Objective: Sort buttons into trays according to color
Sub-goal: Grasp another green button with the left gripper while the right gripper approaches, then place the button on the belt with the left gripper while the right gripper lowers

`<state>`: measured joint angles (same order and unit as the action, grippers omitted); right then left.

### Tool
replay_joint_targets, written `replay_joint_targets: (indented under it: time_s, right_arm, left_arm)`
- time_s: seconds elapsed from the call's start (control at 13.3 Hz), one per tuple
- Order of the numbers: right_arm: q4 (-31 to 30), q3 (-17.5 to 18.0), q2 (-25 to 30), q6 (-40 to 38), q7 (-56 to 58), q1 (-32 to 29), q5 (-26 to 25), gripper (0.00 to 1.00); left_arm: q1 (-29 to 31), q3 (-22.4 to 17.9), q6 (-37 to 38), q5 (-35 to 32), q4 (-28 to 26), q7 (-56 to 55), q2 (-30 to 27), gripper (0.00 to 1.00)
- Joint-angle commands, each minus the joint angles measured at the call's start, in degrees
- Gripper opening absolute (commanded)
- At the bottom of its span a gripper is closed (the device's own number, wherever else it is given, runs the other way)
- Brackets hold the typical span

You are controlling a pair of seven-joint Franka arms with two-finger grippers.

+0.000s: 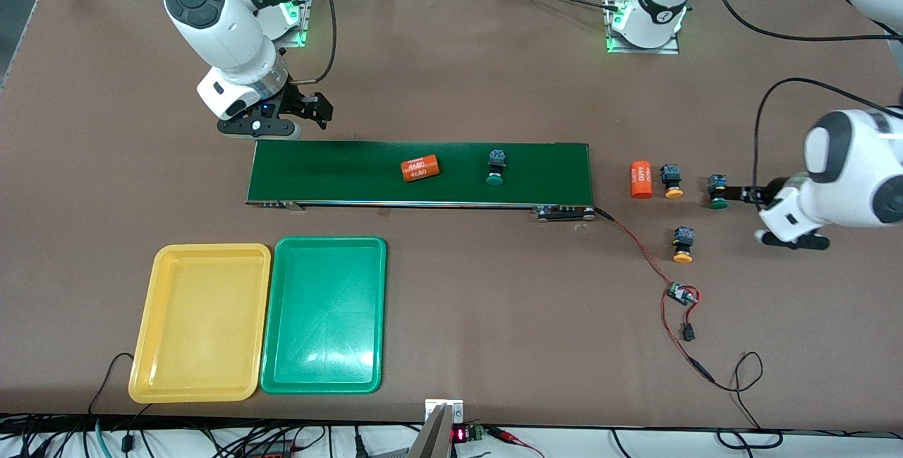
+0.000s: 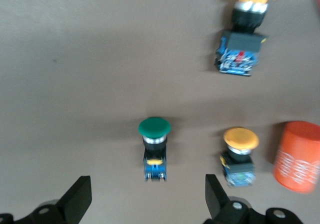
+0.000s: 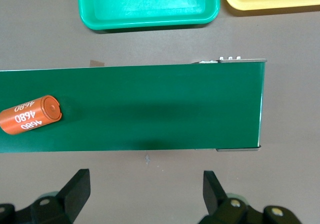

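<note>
Nothing has been sorted yet: the yellow tray (image 1: 200, 322) and the green tray (image 1: 324, 315) lie side by side, touching, near the table's (image 1: 451, 91) camera-side edge toward the right arm's end, and both are bare. Their spot seems chosen with the conveyor belt (image 1: 353, 161) in mind — they sit just nearer the camera than the belt's end on the right arm's side, where that arm can drop whatever the belt brings.

One green-capped button (image 1: 496, 167) lies on the belt about three quarters of the way along it toward the left arm's end, beside an orange cylinder (image 1: 420, 168) marked 4680 (not a task item). The other three buttons lie on the bare table past the belt's end toward the left arm's end: a yellow-capped button (image 1: 671, 182) just beside a second orange cylinder (image 1: 640, 179); a second green-capped button (image 1: 717, 191) next along; another yellow-capped button (image 1: 683, 244) nearer the camera. This cluster looks like the left arm's feed stock.

The left gripper (image 2: 147, 199) hangs low over that cluster, fingers spread wide and empty, just short of the green-capped button on the table — likely its next pick; the wrist is bent over, pointing toward the belt. The right gripper (image 3: 145, 194) waits over the table at the belt's edge away from the camera, near the belt's end by the trays; its fingers are likewise spread, holding nothing.
</note>
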<state>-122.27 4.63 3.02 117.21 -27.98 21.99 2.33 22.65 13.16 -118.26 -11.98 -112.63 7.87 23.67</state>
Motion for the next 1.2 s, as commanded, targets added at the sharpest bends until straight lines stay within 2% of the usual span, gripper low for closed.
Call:
replay_joint_targets:
  time_s: [0.0, 0.08, 0.23, 0.3, 0.45, 0.68, 0.75, 0.9, 1.13]
  right_arm:
    - [0.63, 0.11, -0.82, 1.08, -0.67, 1.04, -0.14, 1.00]
    - [0.63, 0.11, -1.51, 1.26, -1.63, 2.17, -0.14, 1.00]
    - [0.63, 0.20, -2.57, 2.57, -4.52, 3.49, -0.14, 1.00]
    - [0.81, 0.11, -3.53, 3.62, -6.28, 5.07, -0.40, 1.00]
    - [2.03, 0.11, -5.82, 4.95, -7.87, 7.27, -0.49, 1.00]
    - [7.46, 0.11, -11.69, 4.87, -14.61, 10.09, -0.58, 1.00]
    - [9.40, 0.11, -13.63, 4.78, -17.52, 11.05, -0.58, 1.00]
    - [12.83, 0.02, -17.58, 4.78, -20.35, 12.99, -0.92, 1.00]
    - [15.65, 0.02, -21.11, 5.13, -19.84, 13.87, -3.30, 1.00]
  left_arm:
    - [-5.14, -7.07, -14.93, 1.79, -14.68, 3.64, -5.65, 1.00]
    - [-5.33, -7.44, -18.81, 1.79, -17.25, 3.73, -5.57, 1.00]
    - [-5.07, -7.62, -20.96, 1.79, -18.41, 4.86, -4.61, 1.00]
    - [-4.89, -7.62, -21.40, 1.79, -18.41, 6.00, -4.25, 0.93]
    - [-4.80, -7.62, -21.49, 1.79, -18.33, 6.45, -3.98, 0.52]
    - [-4.98, -7.53, -20.79, 1.70, -17.54, 6.37, -4.51, 0.17]
    - [-5.07, -7.53, -20.27, 1.70, -17.27, 6.45, -4.95, 0.11]
    - [-5.42, -6.92, -14.41, 1.70, -14.21, 6.36, -6.26, 0.08]
    - [-6.04, -3.51, 1.14, 2.48, -5.79, 5.75, -7.32, 0.09]
